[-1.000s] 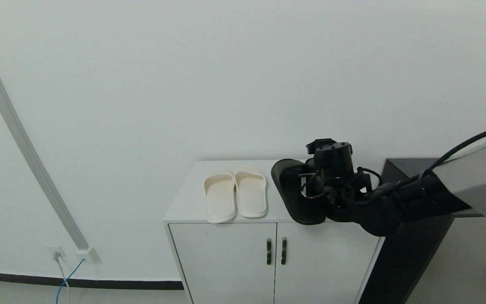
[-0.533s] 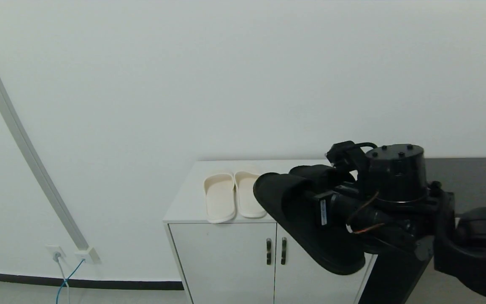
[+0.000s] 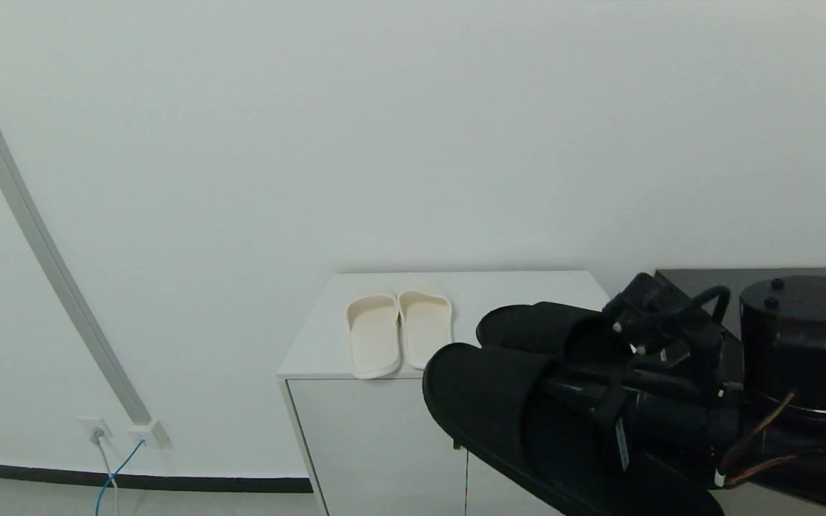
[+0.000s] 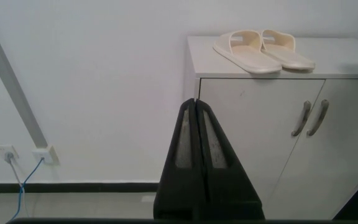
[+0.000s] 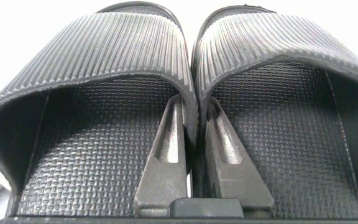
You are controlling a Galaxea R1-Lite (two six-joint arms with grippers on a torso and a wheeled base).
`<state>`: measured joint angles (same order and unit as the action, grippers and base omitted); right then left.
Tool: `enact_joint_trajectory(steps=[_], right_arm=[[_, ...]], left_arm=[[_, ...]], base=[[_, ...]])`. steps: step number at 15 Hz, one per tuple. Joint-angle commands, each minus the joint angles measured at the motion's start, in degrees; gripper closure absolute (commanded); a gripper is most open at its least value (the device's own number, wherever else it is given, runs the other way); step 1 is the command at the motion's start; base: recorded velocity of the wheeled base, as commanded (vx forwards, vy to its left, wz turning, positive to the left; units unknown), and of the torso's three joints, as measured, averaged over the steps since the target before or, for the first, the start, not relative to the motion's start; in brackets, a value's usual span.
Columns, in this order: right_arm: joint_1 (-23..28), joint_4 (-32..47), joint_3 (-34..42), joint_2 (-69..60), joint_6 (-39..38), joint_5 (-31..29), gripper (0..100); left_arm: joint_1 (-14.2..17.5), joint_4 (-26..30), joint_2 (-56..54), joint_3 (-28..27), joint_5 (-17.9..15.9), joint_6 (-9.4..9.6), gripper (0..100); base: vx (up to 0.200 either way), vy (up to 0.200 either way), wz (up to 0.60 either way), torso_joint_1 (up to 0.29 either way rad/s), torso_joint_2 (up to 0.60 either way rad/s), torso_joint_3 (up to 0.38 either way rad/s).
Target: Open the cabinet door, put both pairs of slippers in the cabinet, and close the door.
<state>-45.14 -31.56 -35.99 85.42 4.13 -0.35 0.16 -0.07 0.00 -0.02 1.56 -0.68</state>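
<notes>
**Black slippers held clear of the cabinet by the right gripper**

Nearest the head camera, the black slippers hang in the air as a pair, side by side and tilted. They are in front of the right half of the white cabinet and touch nothing on it. In the right wrist view, the right gripper's two fingers run under the ribbed straps, one in each slipper. They are narrowed onto the adjoining inner walls of the pair and grip both together. The left gripper is lower and faces the cabinet's front from well apart. Its fingers are pressed flat against each other with nothing between them. Both cabinet doors are shut, and their two vertical handles meet at the centre seam. On the cabinet top, toward its left front edge, lie the cream slippers, touching each other. Behind, a grey conduit strip crosses the white wall down to a wall socket with a blue cable.
</notes>
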Motion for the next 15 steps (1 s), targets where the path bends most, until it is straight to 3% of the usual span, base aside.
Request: enact_joint_trajectory(steps=[1, 4, 8, 13, 15], right_arm=[[-0.12, -3.07, 4.35, -1.66, 4.92, 1.85, 100], [-0.03, -4.56, 4.87, -1.31, 3.95, 1.94, 100], [-0.03, -4.39, 4.87, -1.04, 3.16, 3.61, 100], [-0.03, -4.47, 6.1, -0.96, 3.07, 4.57, 100], [0.41, -4.74, 7.25, -0.78, 3.16, 8.44, 100]], left_arm=[[0.02, -0.01, 0.0, 0.02, 0.02, -0.02, 100], [0.02, -0.01, 0.0, 0.02, 0.02, -0.02, 100], [0.02, -0.01, 0.0, -0.06, 0.02, -0.11, 100], [0.02, -0.01, 0.0, 0.02, 0.02, -0.02, 100], [0.02, -0.01, 0.0, 0.02, 0.02, -0.02, 100]], base=[[0.0, 0.0, 0.0, 0.0, 0.0, 0.0], [0.0, 0.0, 0.0, 0.0, 0.0, 0.0], [-0.2, 0.0, 0.0, 0.001, 0.0, 0.005], [0.0, 0.0, 0.0, 0.0, 0.0, 0.0], [0.0, 0.0, 0.0, 0.0, 0.0, 0.0]])
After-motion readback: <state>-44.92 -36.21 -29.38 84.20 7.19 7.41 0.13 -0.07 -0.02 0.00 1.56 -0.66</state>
